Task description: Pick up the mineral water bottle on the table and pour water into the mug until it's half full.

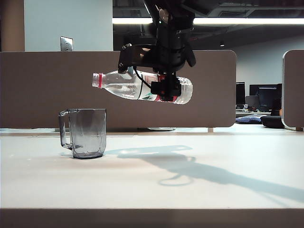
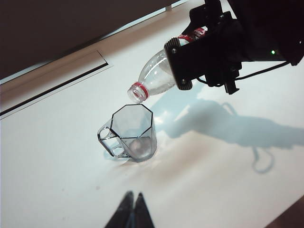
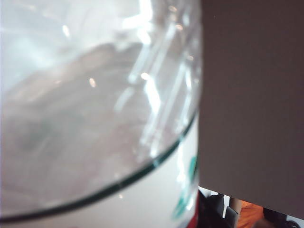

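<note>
While the mug [image 1: 84,132] sits upright on the table [image 1: 152,180], the mineral water bottle [image 1: 137,87] hangs in the air above it and off to its handle-free side, tipped almost level with the open mouth pointing toward the mug. In the left wrist view the bottle [image 2: 154,76] mouth sits just over the mug [image 2: 130,132] rim, not touching. Red neck ring shows, no cap. Water [image 1: 142,91] lies along the low side of the bottle; no stream visible leaving the mouth. Mug looks empty or close to it, hard to tell through the smoky glass. Mug handle faces away from the bottle's body.

Right gripper [image 1: 167,89] is clamped around the bottle's labelled middle, well back from the mouth, fingers pinching both sides of the label, black arm coming down from above the bottle. Right wrist view is filled by the bottle wall [image 3: 95,118] up close, with a label edge showing and a grey partition [image 3: 251,95] behind.

Left gripper [image 2: 132,213] is high over the table near the mug, on the handle side of it, apart from it and holding nothing; only the two dark fingertips show, pressed close together with barely a sliver between them.

The arm and bottle cast a shadow [image 1: 190,168] on the table, past the mug on the side away from its handle. Partition [image 1: 47,90] stands behind the mug along the table's far edge.
</note>
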Available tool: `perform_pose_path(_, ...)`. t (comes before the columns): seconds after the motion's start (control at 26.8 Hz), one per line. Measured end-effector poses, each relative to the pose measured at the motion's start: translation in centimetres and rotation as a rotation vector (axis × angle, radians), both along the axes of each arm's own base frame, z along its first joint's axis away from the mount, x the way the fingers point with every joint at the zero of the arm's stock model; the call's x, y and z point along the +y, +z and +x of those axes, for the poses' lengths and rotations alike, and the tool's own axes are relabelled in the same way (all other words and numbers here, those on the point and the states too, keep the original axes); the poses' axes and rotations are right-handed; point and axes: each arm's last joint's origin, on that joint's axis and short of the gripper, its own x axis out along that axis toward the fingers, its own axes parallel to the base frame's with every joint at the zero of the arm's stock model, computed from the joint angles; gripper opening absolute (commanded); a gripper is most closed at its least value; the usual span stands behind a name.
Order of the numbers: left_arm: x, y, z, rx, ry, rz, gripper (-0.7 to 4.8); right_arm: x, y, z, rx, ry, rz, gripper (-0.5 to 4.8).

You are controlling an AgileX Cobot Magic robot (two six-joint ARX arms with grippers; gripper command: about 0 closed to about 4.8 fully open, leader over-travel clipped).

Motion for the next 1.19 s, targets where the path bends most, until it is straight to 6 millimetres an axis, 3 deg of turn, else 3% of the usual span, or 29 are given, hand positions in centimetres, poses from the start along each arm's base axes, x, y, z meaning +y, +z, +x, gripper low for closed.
perform_pose_path(0.26, 0.45, 0.05, -1.04, -0.012, 0.0, -0.005, -0.05, -0.01, 0.15, 0.08, -0.021, 0.013, -0.057, 3.22)
perform_pose_path(1.19, 0.31, -0.02, -1.03, -0.004, -0.015, -0.002, -0.05, -0.07, 0.22, 0.11, -0.033, 0.004, -0.092, 3.22)
